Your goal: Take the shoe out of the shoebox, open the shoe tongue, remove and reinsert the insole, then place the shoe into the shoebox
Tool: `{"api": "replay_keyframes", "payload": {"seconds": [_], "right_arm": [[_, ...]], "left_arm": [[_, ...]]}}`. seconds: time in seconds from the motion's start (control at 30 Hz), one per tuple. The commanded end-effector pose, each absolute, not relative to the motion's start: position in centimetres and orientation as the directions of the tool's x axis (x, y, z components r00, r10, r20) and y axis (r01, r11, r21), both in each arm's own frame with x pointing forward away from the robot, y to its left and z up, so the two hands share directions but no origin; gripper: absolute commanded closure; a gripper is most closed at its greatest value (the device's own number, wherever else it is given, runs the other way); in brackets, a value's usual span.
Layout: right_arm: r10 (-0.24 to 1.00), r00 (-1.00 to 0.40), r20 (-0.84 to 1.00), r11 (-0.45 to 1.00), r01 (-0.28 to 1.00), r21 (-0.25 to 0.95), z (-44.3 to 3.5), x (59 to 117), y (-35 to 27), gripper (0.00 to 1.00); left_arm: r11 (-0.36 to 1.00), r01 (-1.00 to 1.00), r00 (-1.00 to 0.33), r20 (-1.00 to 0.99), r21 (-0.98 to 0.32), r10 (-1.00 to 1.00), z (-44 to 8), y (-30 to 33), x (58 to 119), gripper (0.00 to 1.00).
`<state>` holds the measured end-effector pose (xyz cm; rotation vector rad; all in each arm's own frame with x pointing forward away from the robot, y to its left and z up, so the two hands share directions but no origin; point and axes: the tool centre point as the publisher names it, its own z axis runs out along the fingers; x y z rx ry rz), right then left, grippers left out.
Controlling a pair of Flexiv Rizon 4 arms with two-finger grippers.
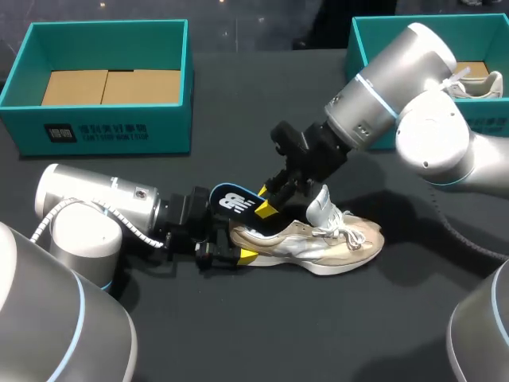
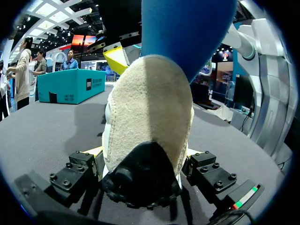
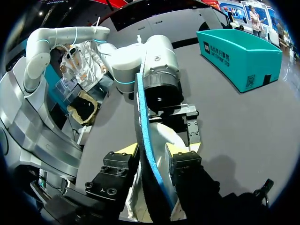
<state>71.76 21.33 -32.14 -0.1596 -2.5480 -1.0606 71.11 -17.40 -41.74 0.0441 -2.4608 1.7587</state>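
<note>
Far left on my screen, the left shoebox (image 1: 107,79) sits at the back of the dark table (image 1: 238,334), open, with only flat cardboard (image 1: 111,86) in its bottom. In front of it my left arm (image 1: 95,207) comes in low over the table. Its left gripper (image 1: 238,256) is clamped on the heel of the shoe (image 1: 318,243). In the left wrist view I see the gripper (image 2: 143,157) with a yellow tip pressed against each side of the beige heel (image 2: 150,108), so it is pinching the shoe from both sides.

The shoe stands on its sole on the table, out of both boxes, roughly in the middle, heel toward my left arm and toe pointing right. Its white tongue (image 1: 322,203) is lifted up.

The blue insole (image 1: 232,200) rises out of the heel opening, tilted up and back over the left gripper. In the left wrist view it fills the space above the heel (image 2: 187,33).

The right gripper (image 1: 266,205) is closing on the insole near its forward end. In the right wrist view the insole (image 3: 146,140) runs edge-on between the gripper's (image 3: 152,161) two fingers, which close on it from either side. My left arm (image 3: 157,70) is straight ahead.

My right arm (image 1: 413,87) comes down from the right. Behind it the right shoebox (image 1: 374,36) holds a second shoe (image 1: 477,82).
</note>
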Motion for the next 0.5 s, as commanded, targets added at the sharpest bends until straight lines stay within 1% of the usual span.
{"api": "replay_keyframes", "payload": {"seconds": [0.03,0.1,0.23,0.27,0.33,0.5], "right_arm": [[-0.043,-0.921,0.386,0.714,0.242,0.657,-32.31,71.79,21.77,0.69],[-0.046,-0.919,0.391,0.716,0.242,0.654,-32.34,71.75,21.86,0.73],[-0.049,-0.914,0.402,0.722,0.245,0.647,-32.48,71.62,21.99,0.76],[-0.051,-0.913,0.404,0.723,0.246,0.646,-32.52,71.57,22.01,0.82],[-0.052,-0.911,0.408,0.724,0.247,0.644,-32.57,71.47,22.03,1.00],[-0.063,-0.910,0.411,0.729,0.239,0.642,-32.51,71.18,22.12,1.00]], "left_arm": [[0.326,-0.092,-0.993,0.111,-0.941,0.042,-42.04,-17.31,70.78,1.00],[0.326,-0.092,-0.993,0.111,-0.941,0.042,-42.04,-17.31,70.78,1.00],[0.326,-0.092,-0.993,0.111,-0.941,0.042,-42.04,-17.31,70.78,1.00],[0.326,-0.092,-0.993,0.111,-0.941,0.042,-42.04,-17.31,70.78,1.00],[0.326,-0.092,-0.993,0.111,-0.941,0.042,-42.04,-17.31,70.78,1.00],[0.326,-0.092,-0.993,0.111,-0.941,0.042,-42.04,-17.31,70.78,1.00]]}}
